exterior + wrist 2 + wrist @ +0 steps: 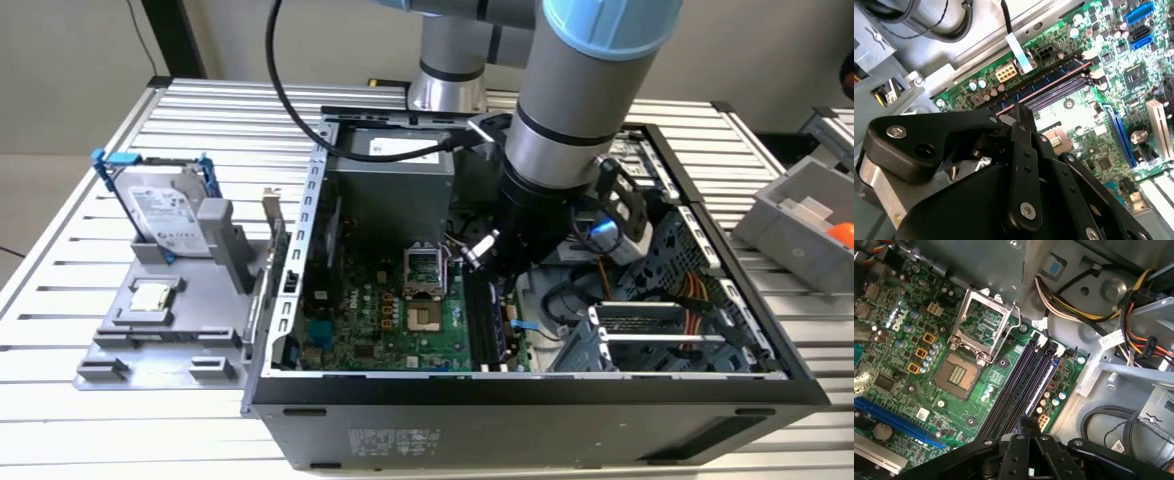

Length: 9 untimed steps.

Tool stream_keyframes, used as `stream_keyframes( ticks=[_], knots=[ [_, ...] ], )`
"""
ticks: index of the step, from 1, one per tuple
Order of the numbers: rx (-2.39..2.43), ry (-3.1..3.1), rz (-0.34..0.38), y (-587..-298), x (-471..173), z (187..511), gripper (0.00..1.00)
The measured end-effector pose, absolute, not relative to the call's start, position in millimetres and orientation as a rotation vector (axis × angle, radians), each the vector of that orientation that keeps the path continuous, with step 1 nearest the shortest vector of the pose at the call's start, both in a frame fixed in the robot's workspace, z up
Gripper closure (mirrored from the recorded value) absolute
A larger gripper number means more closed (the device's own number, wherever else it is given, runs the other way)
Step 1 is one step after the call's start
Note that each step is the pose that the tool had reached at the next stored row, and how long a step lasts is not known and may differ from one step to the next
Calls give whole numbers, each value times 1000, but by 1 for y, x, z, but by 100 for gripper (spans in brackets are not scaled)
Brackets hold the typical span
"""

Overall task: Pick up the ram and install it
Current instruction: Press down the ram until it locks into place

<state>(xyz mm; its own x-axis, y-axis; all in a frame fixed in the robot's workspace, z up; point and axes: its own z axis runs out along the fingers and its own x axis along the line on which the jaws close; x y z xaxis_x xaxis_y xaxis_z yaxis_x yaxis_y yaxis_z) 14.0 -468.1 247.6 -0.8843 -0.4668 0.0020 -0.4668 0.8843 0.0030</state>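
Now your gripper (483, 262) is down inside the open computer case (534, 395), right over the memory slots (1019, 385) beside the open processor socket (981, 322) on the green board (909, 365). The jaws are closed; can't tell whether the ram is between them. Hard drive (160, 205) and processor chip (150, 296) sit on the grey stand (147, 340), table's (80, 420) left side in exterior view.

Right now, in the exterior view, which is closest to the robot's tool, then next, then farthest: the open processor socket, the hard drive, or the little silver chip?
From the tool:
1. Processor socket, just to the exterior view's left, inside the case.
2. Hard drive, outside the case, upright in its stand.
3. Silver chip, on the grey tray; nearly level with the drive.
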Motion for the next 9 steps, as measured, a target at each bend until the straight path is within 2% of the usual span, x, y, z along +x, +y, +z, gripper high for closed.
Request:
stream_keyframes(
  ticks=[9],
  knots=[
    [886, -3011, -4, -467, 14, 248, 100]
  ],
)
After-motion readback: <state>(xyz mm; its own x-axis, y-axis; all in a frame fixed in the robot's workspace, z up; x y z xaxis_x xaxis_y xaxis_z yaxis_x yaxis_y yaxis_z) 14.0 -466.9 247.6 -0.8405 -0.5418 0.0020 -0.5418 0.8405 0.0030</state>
